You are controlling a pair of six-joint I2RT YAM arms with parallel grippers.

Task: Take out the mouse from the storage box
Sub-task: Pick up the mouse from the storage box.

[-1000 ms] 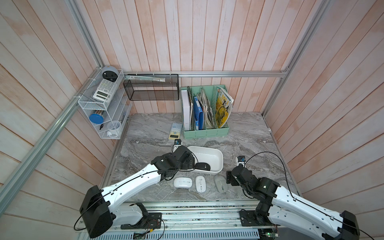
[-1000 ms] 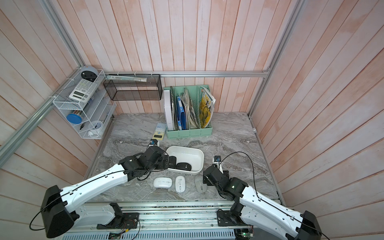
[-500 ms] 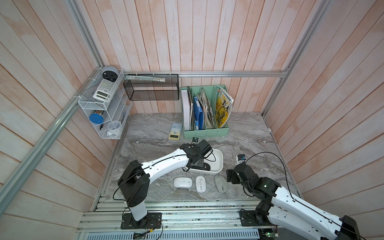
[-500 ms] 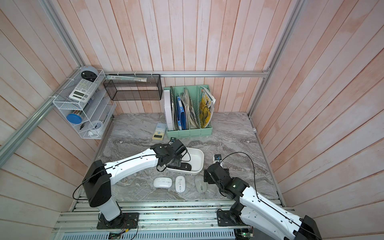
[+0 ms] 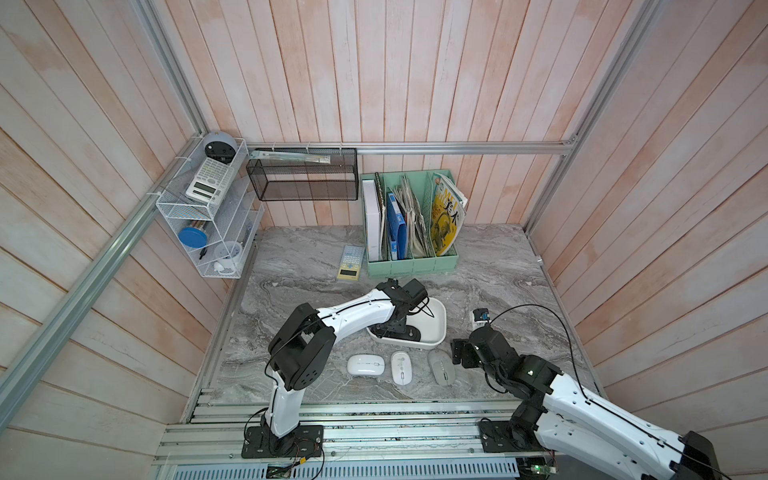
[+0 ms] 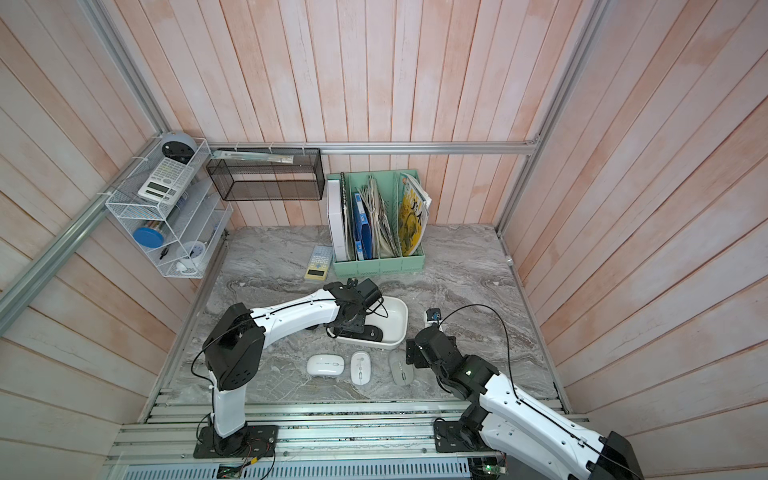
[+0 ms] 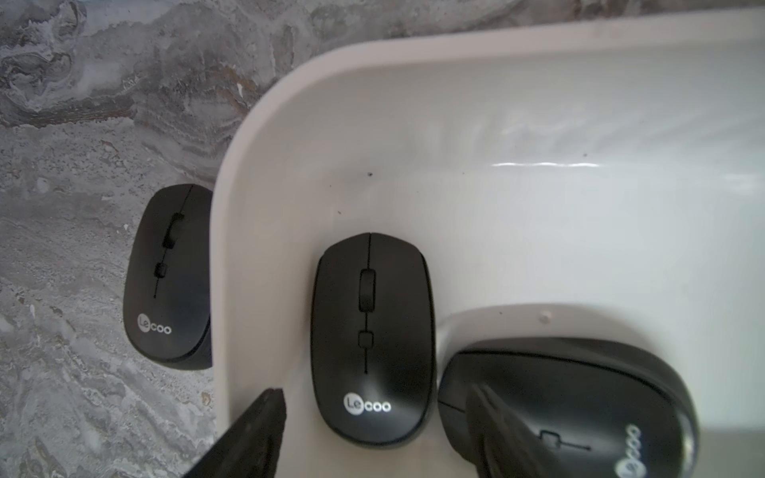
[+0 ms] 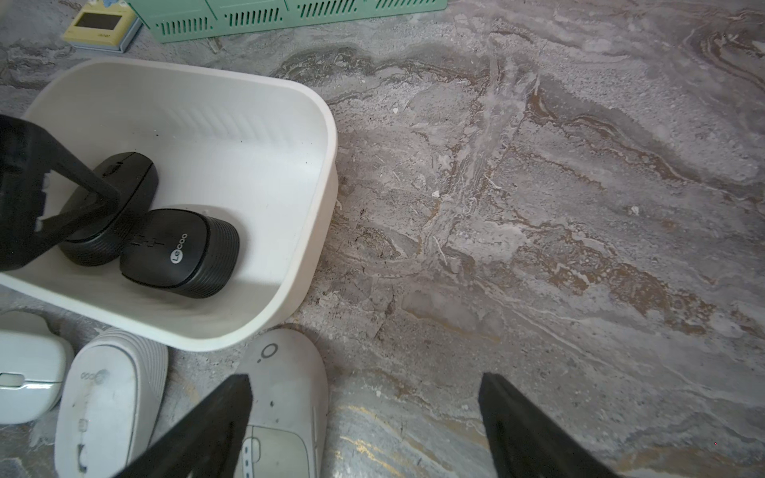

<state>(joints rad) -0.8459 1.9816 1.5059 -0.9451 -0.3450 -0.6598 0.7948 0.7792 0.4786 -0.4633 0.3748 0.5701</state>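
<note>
1. Your right fingers (image 8: 198, 430) hang spread wide, holding nothing, just above the grey mouse (image 8: 289, 385) on the table (image 8: 538, 207). Drop lower and you may bump it.
2. Your left fingers (image 7: 256, 434) are down in the storage box (image 7: 265, 174), apart on both sides of the black mouse (image 7: 370, 335), not gripping it. One finger sits over the second black mouse (image 7: 567, 409). Squeezing may pinch both or push one away.
3. Both black mice say "Lecoo" in white.
4. The far magazine (image 5: 446, 220) has black words on its yellow cover, but they can't be read in these views.
</note>
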